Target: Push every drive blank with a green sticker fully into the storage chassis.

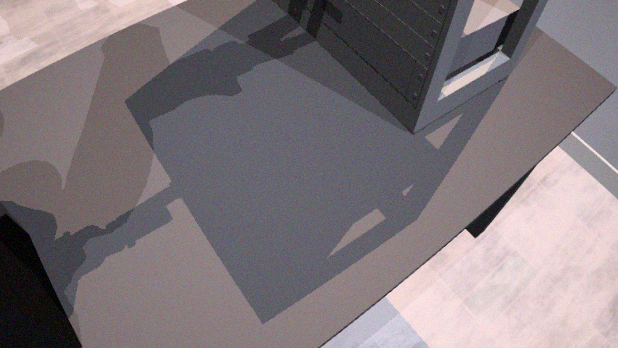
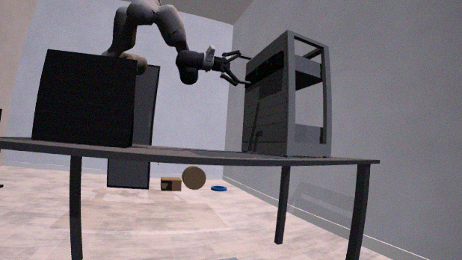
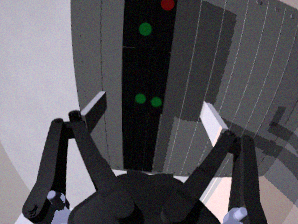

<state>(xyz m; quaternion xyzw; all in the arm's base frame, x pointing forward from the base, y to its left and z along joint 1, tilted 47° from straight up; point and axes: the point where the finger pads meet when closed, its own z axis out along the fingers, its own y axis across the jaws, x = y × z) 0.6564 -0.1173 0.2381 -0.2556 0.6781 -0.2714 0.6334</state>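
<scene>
The rack [image 1: 434, 90] [image 2: 291, 112] stands upright on the table. The storage chassis [image 2: 273, 65] [image 3: 145, 65] is a black band high in its front. In the wrist view, one green sticker [image 3: 145, 29] is near the top, and a second green sticker [image 3: 140, 98] and a third green sticker [image 3: 156, 102] sit close together lower down. A red sticker [image 3: 167, 4] is at the top edge. The blanks' outlines are too dark to tell how far each stands out. My gripper [image 2: 249, 70] [image 3: 154, 104] is open and empty, its fingertips spread either side of the band, close to the rack's front.
The table [image 1: 125, 300] [image 2: 209, 158] carries the rack near one end. A big black box [image 1: 25, 280] [image 2: 86, 101] stands at the other end. Grey panels [image 3: 195, 65] flank the chassis. Contact between fingertips and rack cannot be told.
</scene>
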